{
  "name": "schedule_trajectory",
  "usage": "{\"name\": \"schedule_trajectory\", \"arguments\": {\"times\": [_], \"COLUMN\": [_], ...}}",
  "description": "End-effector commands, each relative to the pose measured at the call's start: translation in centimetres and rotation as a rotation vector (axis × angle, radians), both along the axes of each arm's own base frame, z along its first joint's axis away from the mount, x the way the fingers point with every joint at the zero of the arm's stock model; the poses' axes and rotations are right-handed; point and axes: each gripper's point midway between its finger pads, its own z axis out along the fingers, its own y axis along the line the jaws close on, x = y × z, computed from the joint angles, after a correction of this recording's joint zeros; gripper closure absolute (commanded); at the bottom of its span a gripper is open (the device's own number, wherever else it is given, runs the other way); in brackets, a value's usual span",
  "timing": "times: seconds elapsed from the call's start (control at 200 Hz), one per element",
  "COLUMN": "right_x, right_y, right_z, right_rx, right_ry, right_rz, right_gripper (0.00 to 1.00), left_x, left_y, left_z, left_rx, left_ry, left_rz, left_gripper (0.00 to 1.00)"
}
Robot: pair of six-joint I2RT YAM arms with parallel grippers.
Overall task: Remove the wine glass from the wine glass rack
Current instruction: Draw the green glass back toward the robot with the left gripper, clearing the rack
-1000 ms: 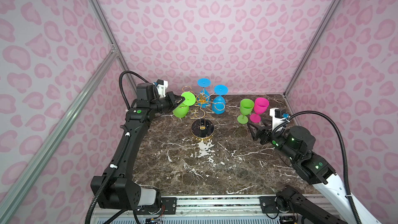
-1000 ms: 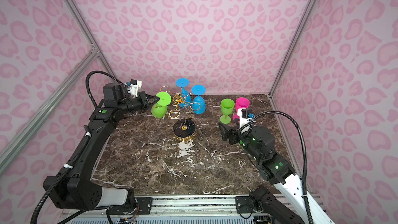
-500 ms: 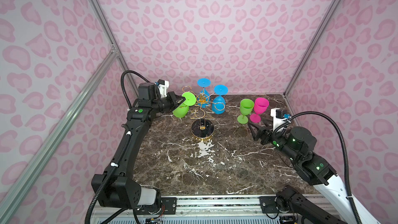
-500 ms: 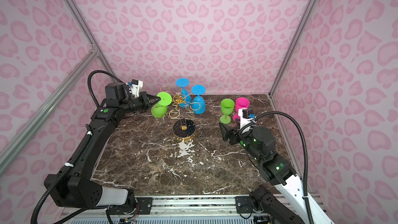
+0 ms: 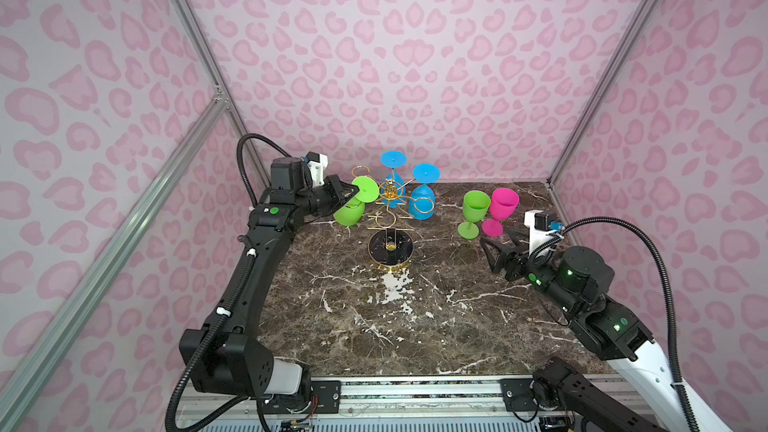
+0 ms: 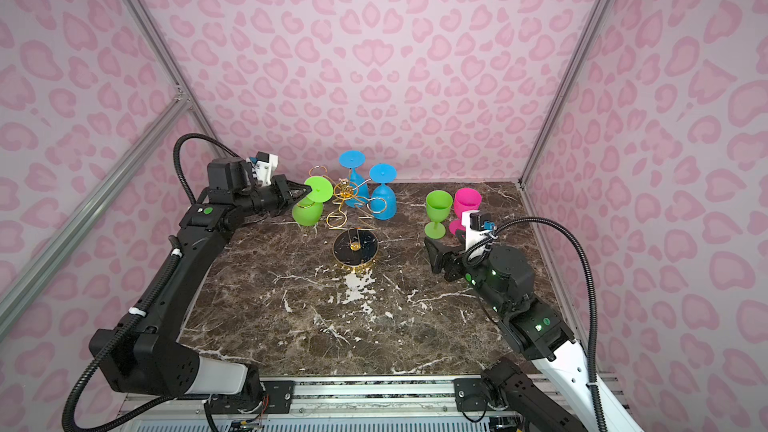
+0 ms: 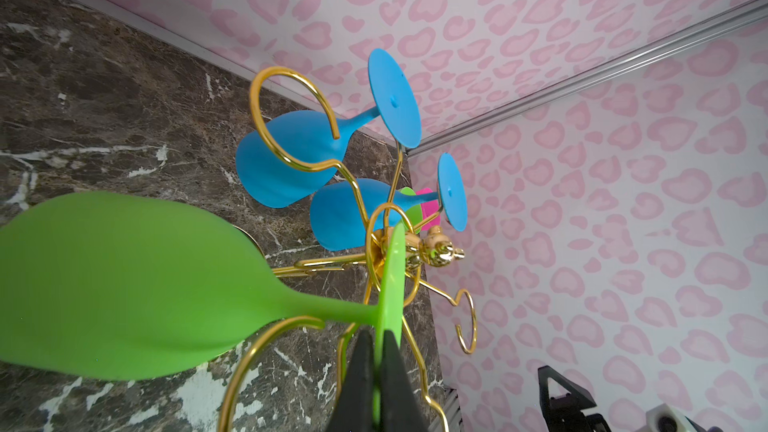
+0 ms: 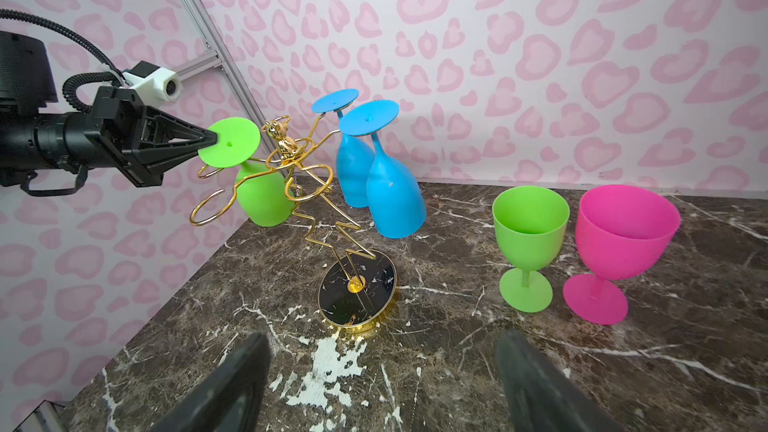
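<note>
Hanging upside down off the thin gold wire wine glass rack (image 5: 399,253) rn: the lime-green plastic wine glass (image 5: 349,214), bowl down, round foot up top. Its stem sits in one of the looped arms on the side facing the surface's back-left corner.

The left gripper (image 5: 355,189) comes in roughly level from that corner, clamped tight on the rim of the glass's foot disc. Left wrist cam shows the disc edge sandwiched btw the black fingertips (image 7: 362,367), no gap.

The rack has a round black gold-rimmed base and stands near the back edge of the dark brown marble surface (image 5: 415,317), a bit left of the middle. Two blue plastic wine glasses (image 5: 422,205) also hang upside down from its arms, on the back and right sides, just beside each other.

Over by the back-right corner, an upright lime-green goblet (image 5: 473,209) and an upright hot-pink goblet (image 5: 503,203) stand on the surface. They're right next to each other, touching or not I can't tell.

The right gripper (image 5: 497,235) hovers high just in front of those two, near the right edge, jaws spread wide w/ nothing btw them. Its wrist cam has the rack and both goblets in frame.
</note>
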Motion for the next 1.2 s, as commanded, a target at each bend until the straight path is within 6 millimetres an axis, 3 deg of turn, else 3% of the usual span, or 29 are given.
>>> {"name": "schedule_trajectory", "arguments": {"times": [0.0, 0.435, 0.9, 1.195], "right_x": [0.0, -0.2, -0.1, -0.1], "right_y": [-0.1, -0.4, -0.3, -0.2], "right_z": [-0.4, -0.5, -0.3, -0.3], "right_rx": [-0.01, -0.01, -0.007, -0.012], "right_ry": [0.003, 0.003, -0.001, -0.001], "right_rz": [-0.006, -0.013, -0.01, -0.008], "right_gripper": [0.13, 0.12, 0.12, 0.12], "left_x": [0.6, 1.2, 1.0, -0.4], "left_y": [0.2, 0.8, 4.0, 6.6], "left_z": [1.1, 1.1, 1.6, 2.3], "left_rx": [0.006, 0.009, -0.022, -0.052], "left_ry": [-0.048, -0.058, -0.071, -0.087], "left_rz": [0.013, 0.047, 0.109, 0.144], "left_gripper": [0.98, 0.98, 0.97, 0.97]}}
